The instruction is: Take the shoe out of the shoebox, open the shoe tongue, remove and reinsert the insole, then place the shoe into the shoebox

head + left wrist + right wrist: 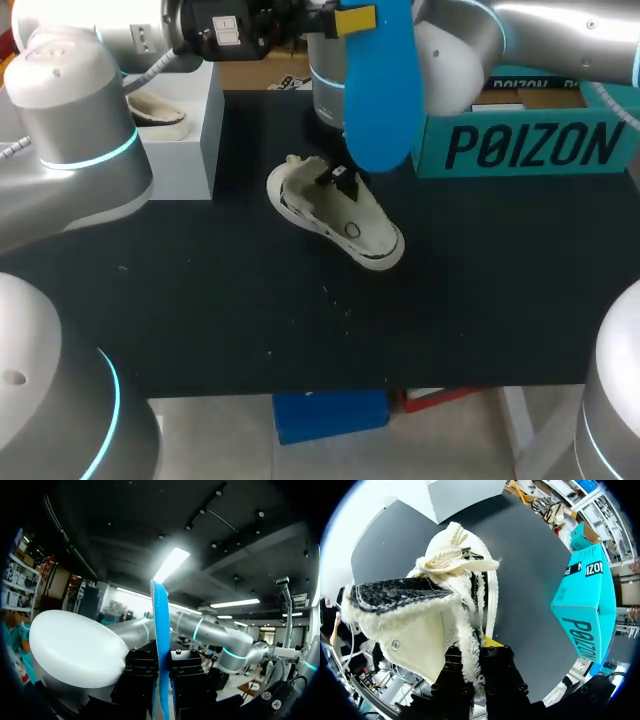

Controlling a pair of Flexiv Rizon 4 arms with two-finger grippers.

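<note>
Done — shoe out of the white shoebox, lying on the desk, insole pulled | left hand clamps the blue insole aloft | right hand pinches the shoe's fleecy upper open | To do — reinsert insole, rebox shoe.

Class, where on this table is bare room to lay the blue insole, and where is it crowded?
Free: the black stretch between the shoe and the table's near edge; the patch beside the shoe, in front of the teal box. Crowded: at and behind the shoe, where insole, right gripper and white box gather.
</note>
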